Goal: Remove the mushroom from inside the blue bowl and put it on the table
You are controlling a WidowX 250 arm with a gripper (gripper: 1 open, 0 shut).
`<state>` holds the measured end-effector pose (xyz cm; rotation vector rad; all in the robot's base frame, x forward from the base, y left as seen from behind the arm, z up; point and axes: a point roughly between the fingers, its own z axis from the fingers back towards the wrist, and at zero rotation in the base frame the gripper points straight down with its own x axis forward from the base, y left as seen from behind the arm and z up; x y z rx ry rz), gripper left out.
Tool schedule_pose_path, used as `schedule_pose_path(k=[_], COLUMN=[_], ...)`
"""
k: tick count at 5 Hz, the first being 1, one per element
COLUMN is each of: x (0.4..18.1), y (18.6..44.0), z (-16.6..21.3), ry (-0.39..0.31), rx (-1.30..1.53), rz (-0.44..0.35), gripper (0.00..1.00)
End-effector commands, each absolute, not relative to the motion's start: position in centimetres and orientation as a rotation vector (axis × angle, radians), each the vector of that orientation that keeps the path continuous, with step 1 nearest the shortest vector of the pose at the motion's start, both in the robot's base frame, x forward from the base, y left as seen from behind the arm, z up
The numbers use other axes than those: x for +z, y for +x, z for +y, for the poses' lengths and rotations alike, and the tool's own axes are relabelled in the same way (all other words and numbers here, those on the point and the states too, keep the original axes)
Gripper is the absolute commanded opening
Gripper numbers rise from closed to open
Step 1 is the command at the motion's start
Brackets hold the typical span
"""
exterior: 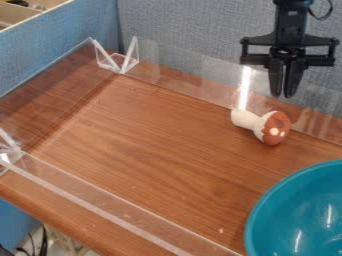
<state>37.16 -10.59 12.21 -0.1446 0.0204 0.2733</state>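
Mushroom (267, 126) lies on its side on the table (147, 150), cream stem pointing toward the back clear wall (201, 72), orange-brown cap toward the blue bowl (302, 220). It sits well apart from the bowl, up-frame of the rim, clearly outside it. Bowl is cut off by the lower right corner; the part of its inside that shows looks empty.

Gripper (285, 88) hangs above the mushroom, pointing straight down, clear air between fingertips and cap. Not touching, nothing held. Fingers look close together with only a narrow gap; it reads as empty, not clamped on anything, though how wide the jaws stand is hard to tell at this size.

Step in hand: judged as still before the grasp, mushroom out of the bowl and on the table, so the goal is not yet met.

Next move calls for: come straight down around the mushroom to grasp it, no sideways drift toward the wall behind it, no brush on the cap since the rounded toy could roll. Mushroom still to be grasped.
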Motion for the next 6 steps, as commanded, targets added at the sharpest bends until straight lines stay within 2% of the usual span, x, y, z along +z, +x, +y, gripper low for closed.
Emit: schedule_pose_path(k=[1,3,4,5,6], x=[14.1,11.0,9.8,9.4,8.1], y=[37.5,38.2,38.7,39.1,39.8], z=[-10.9,-11.7,-11.4,-11.0,-9.5], ry=[-0.163,-0.143,-0.132,-0.128,-0.124], rx=[0.296,0.389,0.458,0.522,0.57], rz=[-0.05,-0.034,-0.02,-0.021,-0.02], gripper=[1.0,1.0,1.0,1.0,1.0])
